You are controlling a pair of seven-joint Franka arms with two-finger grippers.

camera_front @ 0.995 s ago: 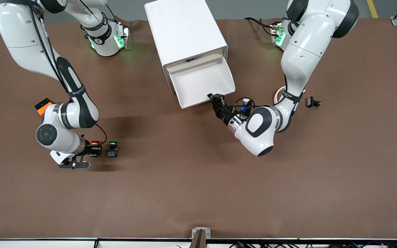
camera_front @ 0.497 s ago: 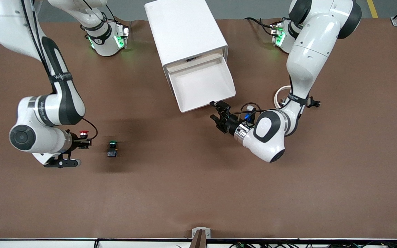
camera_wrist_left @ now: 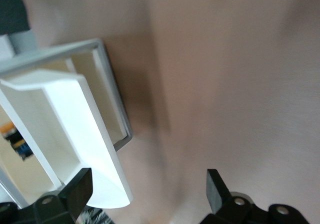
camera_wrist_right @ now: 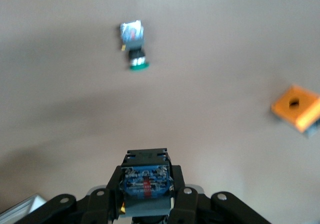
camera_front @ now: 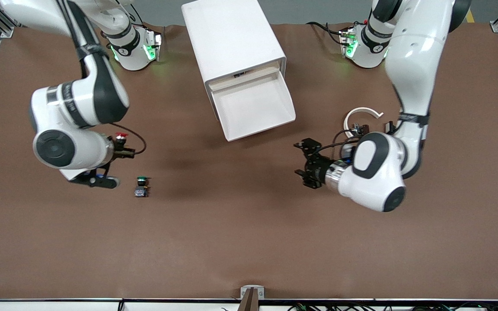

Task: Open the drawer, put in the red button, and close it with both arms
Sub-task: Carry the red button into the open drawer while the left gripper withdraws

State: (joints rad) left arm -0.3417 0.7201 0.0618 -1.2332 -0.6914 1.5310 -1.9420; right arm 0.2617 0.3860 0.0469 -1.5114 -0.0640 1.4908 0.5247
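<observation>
The drawer (camera_front: 253,106) stands pulled open out of the white cabinet (camera_front: 231,39) and holds a small black and blue thing with an orange top; it also shows in the left wrist view (camera_wrist_left: 75,114). My right gripper (camera_front: 121,147) is shut on the red button (camera_front: 121,137) and holds it in the air over the table, above the green button. In the right wrist view the gripper (camera_wrist_right: 146,194) clamps the button's blue-grey base (camera_wrist_right: 145,181). My left gripper (camera_front: 306,164) is open and empty over bare table, apart from the drawer's front; it also shows in the left wrist view (camera_wrist_left: 150,194).
The green button (camera_front: 142,185) stands on the table under my right arm and shows in the right wrist view (camera_wrist_right: 134,47). The orange cube (camera_wrist_right: 296,107) lies toward the right arm's end. A white C-shaped ring (camera_front: 363,113) and a small black part (camera_front: 389,126) lie by my left arm.
My right gripper has lifted the red button off the table from beside the green button. My left gripper has let go of the drawer's front and drawn away from it.
</observation>
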